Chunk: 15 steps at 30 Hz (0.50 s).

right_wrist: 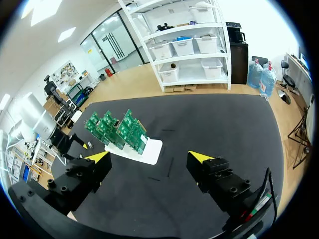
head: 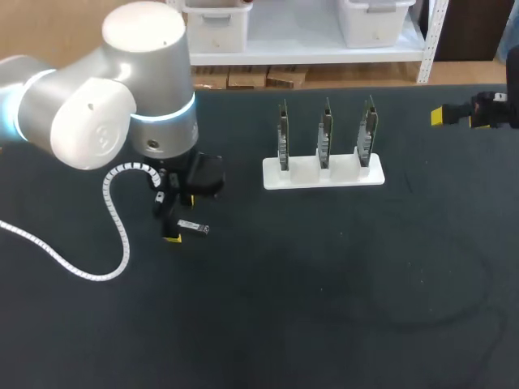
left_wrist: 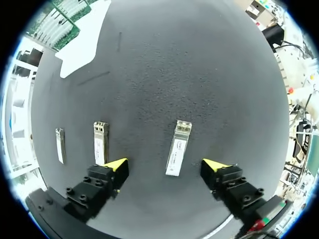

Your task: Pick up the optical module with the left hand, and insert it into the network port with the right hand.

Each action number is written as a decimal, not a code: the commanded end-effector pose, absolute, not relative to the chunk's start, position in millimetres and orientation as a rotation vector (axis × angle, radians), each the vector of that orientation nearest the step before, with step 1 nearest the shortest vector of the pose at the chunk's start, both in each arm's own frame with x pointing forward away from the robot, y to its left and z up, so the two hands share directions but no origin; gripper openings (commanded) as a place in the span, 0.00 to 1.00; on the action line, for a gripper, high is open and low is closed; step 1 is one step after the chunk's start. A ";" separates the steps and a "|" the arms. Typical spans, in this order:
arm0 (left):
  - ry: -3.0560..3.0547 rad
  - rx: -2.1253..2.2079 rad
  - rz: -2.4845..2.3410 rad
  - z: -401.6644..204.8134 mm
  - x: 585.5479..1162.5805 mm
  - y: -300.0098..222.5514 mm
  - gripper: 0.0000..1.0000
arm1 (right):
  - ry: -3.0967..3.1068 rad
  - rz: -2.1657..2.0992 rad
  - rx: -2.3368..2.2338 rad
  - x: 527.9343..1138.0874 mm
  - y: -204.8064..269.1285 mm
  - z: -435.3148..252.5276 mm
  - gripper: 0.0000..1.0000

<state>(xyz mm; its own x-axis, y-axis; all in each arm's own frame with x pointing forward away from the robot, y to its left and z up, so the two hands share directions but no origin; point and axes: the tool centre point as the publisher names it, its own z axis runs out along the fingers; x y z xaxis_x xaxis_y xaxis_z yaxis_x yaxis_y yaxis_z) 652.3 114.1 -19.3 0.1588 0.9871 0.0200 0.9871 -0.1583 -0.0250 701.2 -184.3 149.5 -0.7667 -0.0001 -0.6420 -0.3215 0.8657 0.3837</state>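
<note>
Module [left_wrist: 178, 148], slim metallic rectangle, lies untouched between wide-spread left gripper [left_wrist: 166, 164] fingers; right gripper [right_wrist: 149, 158] agape, empty.

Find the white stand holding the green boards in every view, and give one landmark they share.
Head view: the white stand sits on the table, right of the left gripper.
Left wrist view: part of the stand shows far ahead of that gripper, off to one side.
Right wrist view: it lies ahead of the right gripper, seen between its fingers.
Shared landmark: the green boards standing in it.
</note>
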 end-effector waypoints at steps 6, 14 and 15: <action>-2.007 -2.358 0.004 -31.1 648.7 117.4 0.00 | 2.376 0.632 -0.229 699.8 -184.2 150.4 1.00; -2.000 -2.378 -0.004 -25.7 650.0 113.9 0.00 | 2.376 0.632 -0.229 699.8 -184.2 150.4 1.00; -2.000 -2.379 -0.004 -25.9 650.1 113.4 0.00 | 2.376 0.632 -0.229 699.8 -184.2 150.4 1.00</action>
